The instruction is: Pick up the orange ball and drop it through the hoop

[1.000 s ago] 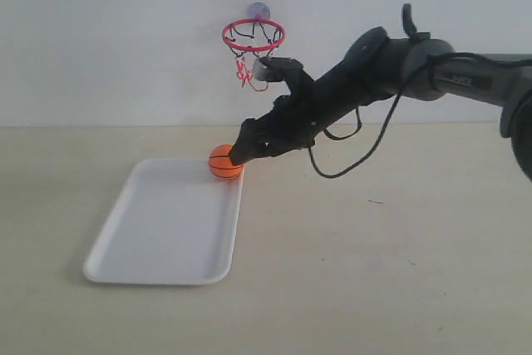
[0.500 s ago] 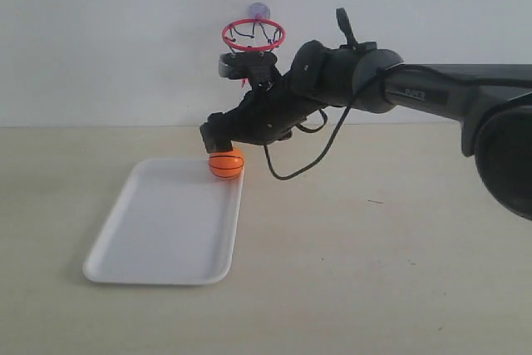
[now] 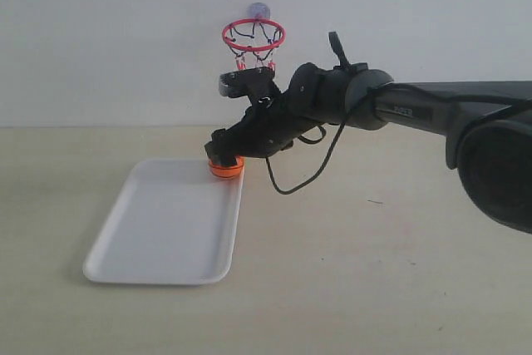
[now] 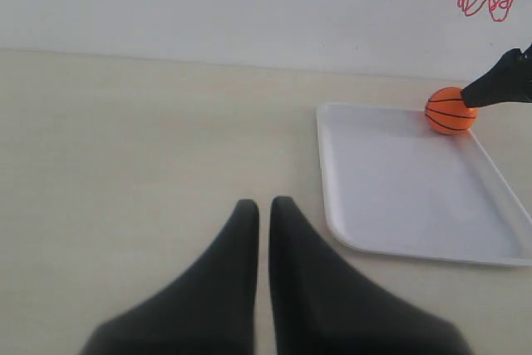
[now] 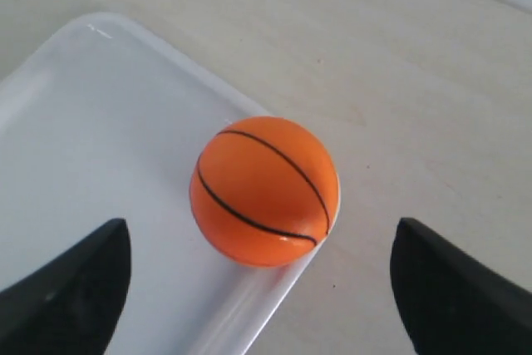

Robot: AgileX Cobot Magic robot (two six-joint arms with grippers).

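Note:
The orange ball (image 3: 225,169) (image 5: 264,191) (image 4: 450,110) rests in the far right corner of the white tray (image 3: 166,226), against its rim. My right gripper (image 3: 221,155) (image 5: 262,243) hangs just above the ball, open, one finger on each side and not touching it. The hoop (image 3: 253,36), with its red ring and string net, is fixed to the wall above and behind the ball. My left gripper (image 4: 263,205) is shut and holds nothing; it is out of the exterior view, up above the table and well short of the tray.
The tray's rim (image 5: 274,284) runs under the ball. A black cable (image 3: 312,168) loops below the right arm. Bare beige tabletop (image 3: 382,247) lies to the right of the tray, and the white wall (image 3: 100,39) stands behind.
My right gripper swung left from beside the ball to over it, then dropped lower onto it. The ball has not moved.

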